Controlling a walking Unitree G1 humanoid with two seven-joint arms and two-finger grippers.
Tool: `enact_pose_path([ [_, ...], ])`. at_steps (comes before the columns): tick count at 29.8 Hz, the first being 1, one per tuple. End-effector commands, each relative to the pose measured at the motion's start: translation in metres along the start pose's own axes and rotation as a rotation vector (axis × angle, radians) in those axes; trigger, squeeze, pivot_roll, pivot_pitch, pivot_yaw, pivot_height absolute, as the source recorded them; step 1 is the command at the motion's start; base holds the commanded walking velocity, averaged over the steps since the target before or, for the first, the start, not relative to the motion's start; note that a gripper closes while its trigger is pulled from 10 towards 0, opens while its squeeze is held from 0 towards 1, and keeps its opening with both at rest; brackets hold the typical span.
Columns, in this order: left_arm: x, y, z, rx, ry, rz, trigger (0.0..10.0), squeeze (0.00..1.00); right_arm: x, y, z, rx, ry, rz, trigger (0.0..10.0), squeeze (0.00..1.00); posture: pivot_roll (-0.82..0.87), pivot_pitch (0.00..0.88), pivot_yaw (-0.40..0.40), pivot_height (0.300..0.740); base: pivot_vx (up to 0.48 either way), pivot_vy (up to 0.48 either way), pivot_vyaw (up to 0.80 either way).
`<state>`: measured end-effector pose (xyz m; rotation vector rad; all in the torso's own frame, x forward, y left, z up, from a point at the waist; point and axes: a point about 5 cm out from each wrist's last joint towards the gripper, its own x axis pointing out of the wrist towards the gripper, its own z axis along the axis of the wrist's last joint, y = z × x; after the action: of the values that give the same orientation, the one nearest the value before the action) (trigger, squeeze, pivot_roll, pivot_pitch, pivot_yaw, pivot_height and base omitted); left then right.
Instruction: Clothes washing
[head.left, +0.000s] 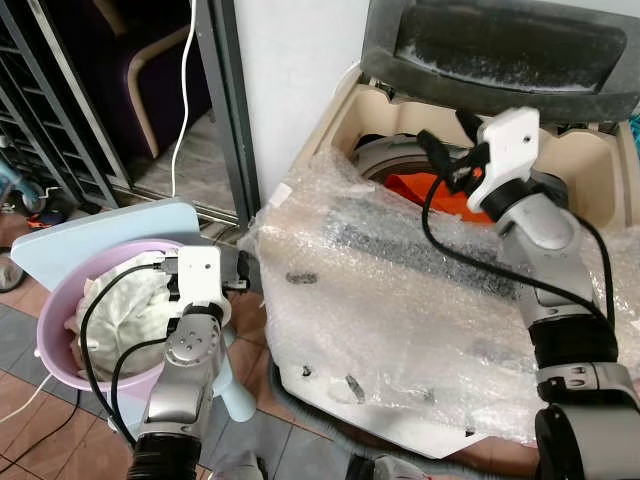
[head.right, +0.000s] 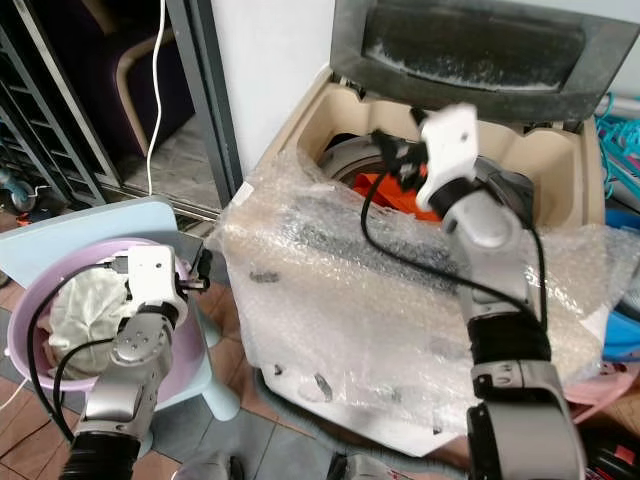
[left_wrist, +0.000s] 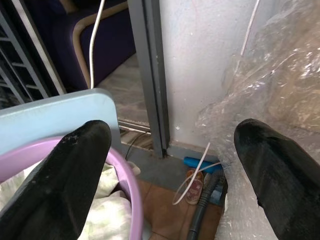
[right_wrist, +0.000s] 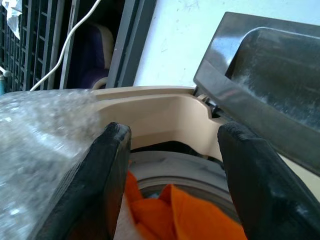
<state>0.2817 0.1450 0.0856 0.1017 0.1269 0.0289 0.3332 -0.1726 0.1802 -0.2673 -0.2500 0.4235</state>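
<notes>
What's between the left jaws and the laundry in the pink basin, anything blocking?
Nothing visible. The left gripper hangs open over the right rim of the pink basin, and the white laundry lies uncovered inside. Only the arm's own black cable loops across the pile.

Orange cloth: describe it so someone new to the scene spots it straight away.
Find the top-loading washing machine with its dark lid raised and bubble wrap over its front. Look into the open drum, just below the right gripper: the orange cloth lies there, the only bright orange thing, unlike the pale laundry in the pink basin.
</notes>
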Motion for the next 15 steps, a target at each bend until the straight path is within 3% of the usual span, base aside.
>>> enact_pose_path([
  [1,-0.003,-0.003,0.012,0.015,-0.074,-0.031,10.0,0.0,0.0,0.015,0.012,-0.021,-0.058,-0.015,10.0,1.0,-0.03,0.0,-0.015,0.74,0.0,0.0,0.0],
  [3,-0.003,-0.003,0.013,0.013,-0.079,-0.031,10.0,0.0,-0.001,0.017,0.011,-0.022,-0.055,-0.021,10.0,1.0,-0.02,0.0,-0.016,0.74,0.0,0.0,0.0],
  [4,-0.005,-0.002,0.014,0.014,-0.085,-0.013,10.0,0.0,-0.004,0.022,0.009,-0.006,-0.06,-0.041,10.0,0.94,-0.01,0.0,-0.015,0.74,0.0,0.0,0.0],
  [5,-0.006,-0.001,0.014,0.016,-0.085,-0.005,10.0,0.0,-0.007,0.027,0.007,-0.001,-0.07,-0.07,10.0,0.0,-0.01,0.0,-0.013,0.74,0.0,0.0,0.0],
  [6,-0.008,-0.001,0.011,0.018,-0.067,0.006,10.0,0.0,-0.011,0.029,0.001,0.057,-0.057,-0.183,10.0,0.0,-0.01,0.0,-0.006,0.74,0.0,0.0,0.0],
  [9,-0.009,-0.003,0.006,0.02,-0.045,-0.005,10.0,0.0,-0.014,0.027,-0.005,0.093,-0.027,-0.296,10.0,0.0,-0.01,0.0,-0.002,0.74,0.0,0.0,0.0],
  [15,-0.003,-0.008,0.009,0.02,-0.058,-0.029,10.0,0.0,-0.015,0.034,-0.005,0.05,-0.006,-0.299,10.0,0.0,-0.02,0.0,0.016,0.74,0.0,0.0,0.0],
])
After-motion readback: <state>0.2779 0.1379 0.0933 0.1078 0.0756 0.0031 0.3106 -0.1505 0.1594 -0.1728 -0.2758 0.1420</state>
